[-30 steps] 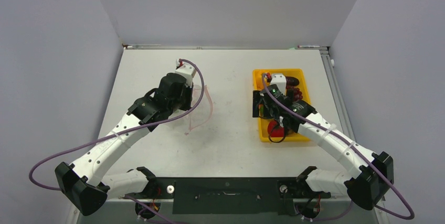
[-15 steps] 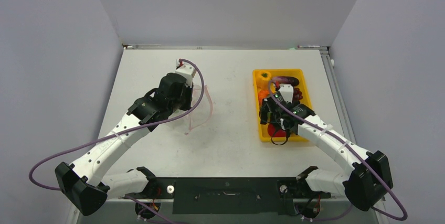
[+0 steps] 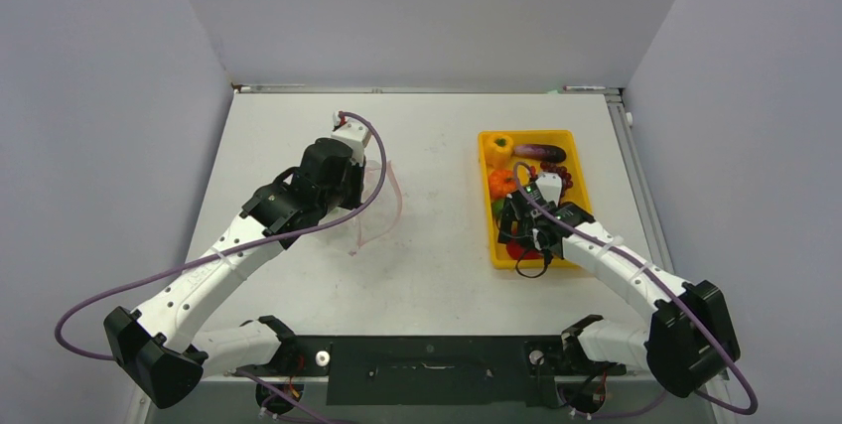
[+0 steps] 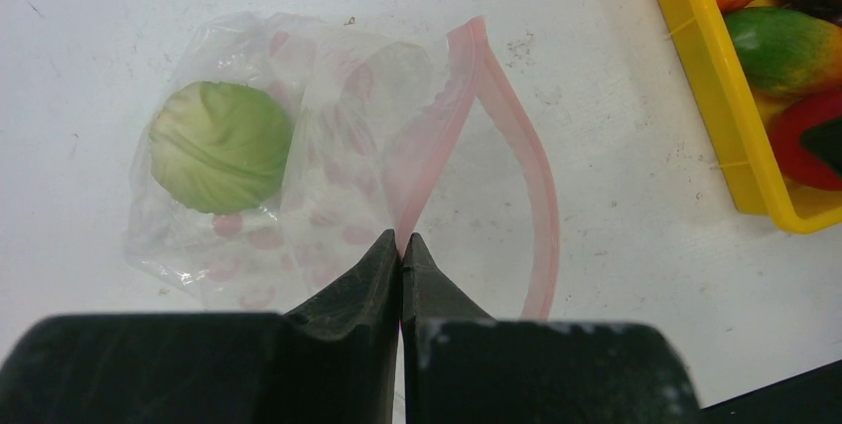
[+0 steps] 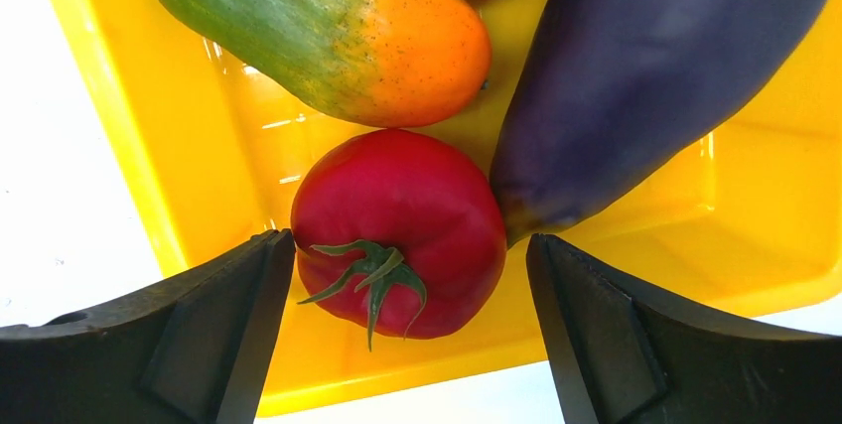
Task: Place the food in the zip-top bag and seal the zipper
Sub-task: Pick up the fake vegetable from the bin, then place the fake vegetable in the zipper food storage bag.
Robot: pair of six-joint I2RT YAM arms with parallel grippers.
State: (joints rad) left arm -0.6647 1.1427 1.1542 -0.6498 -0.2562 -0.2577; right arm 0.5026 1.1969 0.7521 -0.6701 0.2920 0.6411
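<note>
Now the tomato lies lower centre, between the spread fingers of our right gripper.
Our left gripper pinches the mouth of the zip-top bag.

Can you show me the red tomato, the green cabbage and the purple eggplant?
tomato [image 5: 397, 208], right wrist view, red skin above its stem
cabbage [image 4: 220, 146], left wrist view, leafy middle
eggplant [image 5: 645, 76], right wrist view, purple body

robot lab: white table boxed by plain grey walls.
</note>
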